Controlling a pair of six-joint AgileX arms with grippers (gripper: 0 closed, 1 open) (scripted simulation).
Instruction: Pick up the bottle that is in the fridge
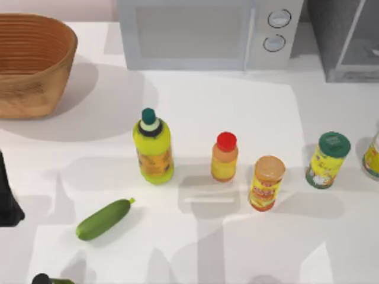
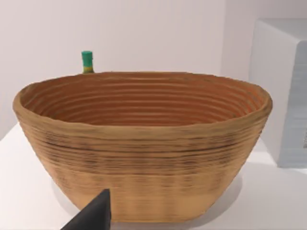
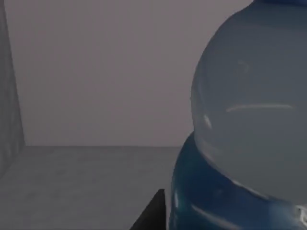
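Observation:
The bottle looms very close in the right wrist view, with a pale bluish see-through body and a deeper blue band around it. It stands on the grey floor inside the fridge, whose grey walls rise behind it. A dark piece of my right gripper sits just beside the bottle's side. In the top view the fridge is the grey box at the back right corner. My left arm rests at the table's left edge, facing the wicker basket.
A light-grey microwave stands at the back, with the wicker basket at the back left. A yellow-green bottle, a small orange bottle, three cans and a cucumber are spread across the table.

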